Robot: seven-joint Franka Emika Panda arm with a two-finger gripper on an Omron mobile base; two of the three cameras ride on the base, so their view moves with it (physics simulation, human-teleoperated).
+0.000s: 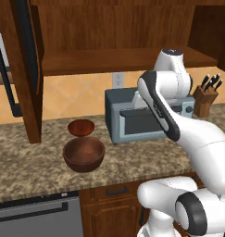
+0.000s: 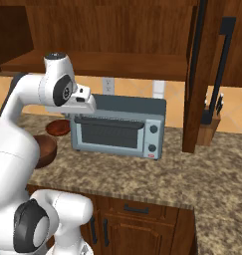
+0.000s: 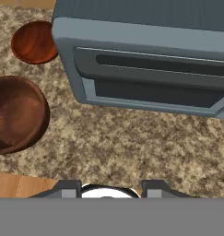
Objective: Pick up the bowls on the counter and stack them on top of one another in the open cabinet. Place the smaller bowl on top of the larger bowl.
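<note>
Larger bowl (image 1: 84, 154): we see it upright on the granite bench (image 1: 30, 166), toward the front edge, left of the toaster oven (image 1: 141, 115). Nothing inside it.
Smaller bowl (image 1: 81, 127): on the bench just behind the larger bowl, nearer the wall. In the left base view their outlines nearly meet; in the hand view a strip of granite lies between them, so we log them as apart.
Open cabinet (image 1: 109, 60): above the bench, its plank shelf bare where we can see it; the dark door (image 1: 26, 69) hangs open at the left.
Toaster oven: grey, door closed, standing on the bench to the right of both bowls.
Knife block (image 1: 204, 99): at the far right, by the wall.
Arm: raised over the bench in front of the toaster oven, hand pointing down.
Claw (image 3: 110, 186): we see only the finger tips (image 3: 67, 186) at the bottom of the hand view, set apart, nothing between them; it sits above bare granite, well right of the bowls.
Dishwasher (image 1: 37, 217): under the bench, lower left.
</note>
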